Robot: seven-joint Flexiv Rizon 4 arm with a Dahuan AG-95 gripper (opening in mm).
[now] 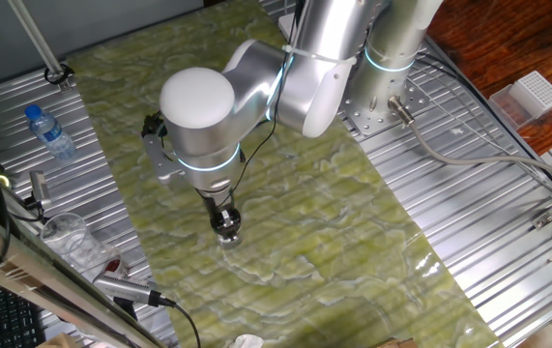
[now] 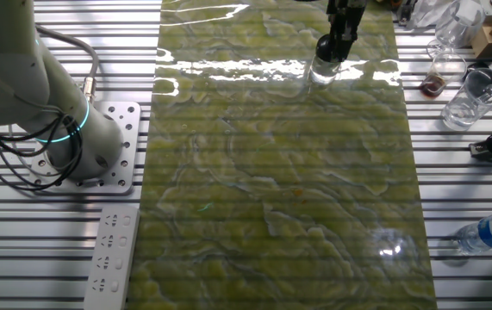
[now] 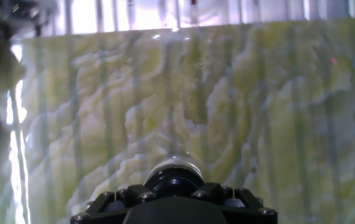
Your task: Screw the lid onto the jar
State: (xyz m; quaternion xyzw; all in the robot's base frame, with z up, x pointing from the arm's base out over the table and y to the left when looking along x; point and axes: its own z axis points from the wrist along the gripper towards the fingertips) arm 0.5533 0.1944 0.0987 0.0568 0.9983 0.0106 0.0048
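The small clear glass jar (image 1: 228,237) stands upright on the green marbled mat (image 1: 353,242), near its middle. My gripper (image 1: 224,220) points straight down on top of it. In the other fixed view the jar (image 2: 321,74) sits below the gripper (image 2: 326,48) well in from the mat's edges. In the hand view the black glossy lid (image 3: 175,179) sits between the fingers (image 3: 137,195), which press on its two sides, with the jar's glass shoulder (image 3: 177,162) just beyond. The lid sits on the jar's mouth.
A blue-capped water bottle (image 1: 51,133) stands on the metal slats left of the mat. A clear plastic cup (image 1: 68,235) and cables sit at the front left. A white box (image 1: 537,94) is at the right. A power strip (image 2: 112,258) lies by the arm's base.
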